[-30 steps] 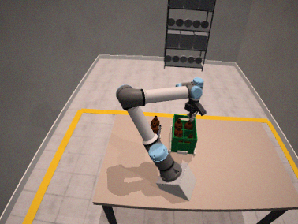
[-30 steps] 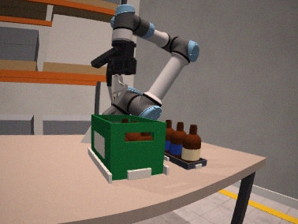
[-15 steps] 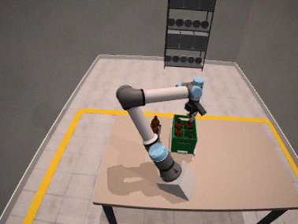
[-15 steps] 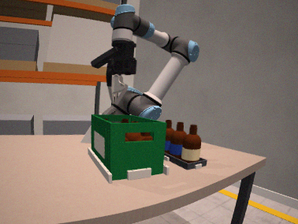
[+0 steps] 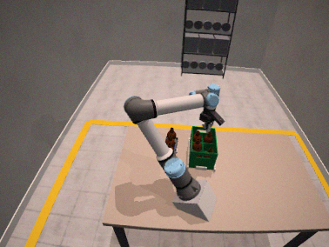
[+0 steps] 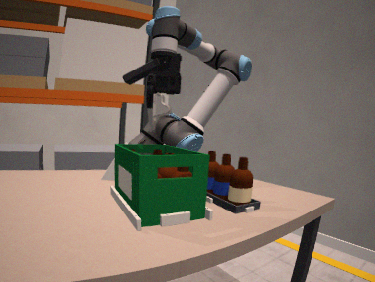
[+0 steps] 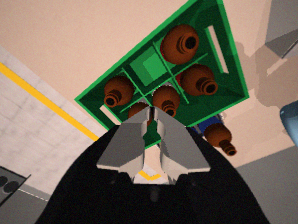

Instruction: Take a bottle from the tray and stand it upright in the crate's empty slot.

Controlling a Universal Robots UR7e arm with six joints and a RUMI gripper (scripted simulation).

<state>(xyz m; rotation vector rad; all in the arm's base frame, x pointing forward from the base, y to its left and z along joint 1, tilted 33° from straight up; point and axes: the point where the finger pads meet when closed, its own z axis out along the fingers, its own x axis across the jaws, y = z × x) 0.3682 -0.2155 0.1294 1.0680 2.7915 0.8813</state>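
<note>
Our gripper's (image 5: 207, 126) (image 6: 158, 105) (image 7: 152, 114) fingers were together, gripping nothing, above the green crate (image 5: 202, 160) (image 6: 174, 195) (image 7: 234, 75). One slot (image 7: 150, 66) lacked its bottle; three bottles (image 6: 240, 180) stood on the tray (image 6: 236, 206), so we judged the transfer undone. The tan table (image 5: 257, 183) (image 6: 64, 213) (image 7: 60, 55) stood in a grey-walled room.

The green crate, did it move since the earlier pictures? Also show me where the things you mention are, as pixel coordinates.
No, the green crate (image 5: 203, 159) (image 6: 174, 194) (image 7: 239, 75) sits at the same spot on the table (image 5: 261, 183) (image 6: 60, 223) (image 7: 45, 30).
</note>
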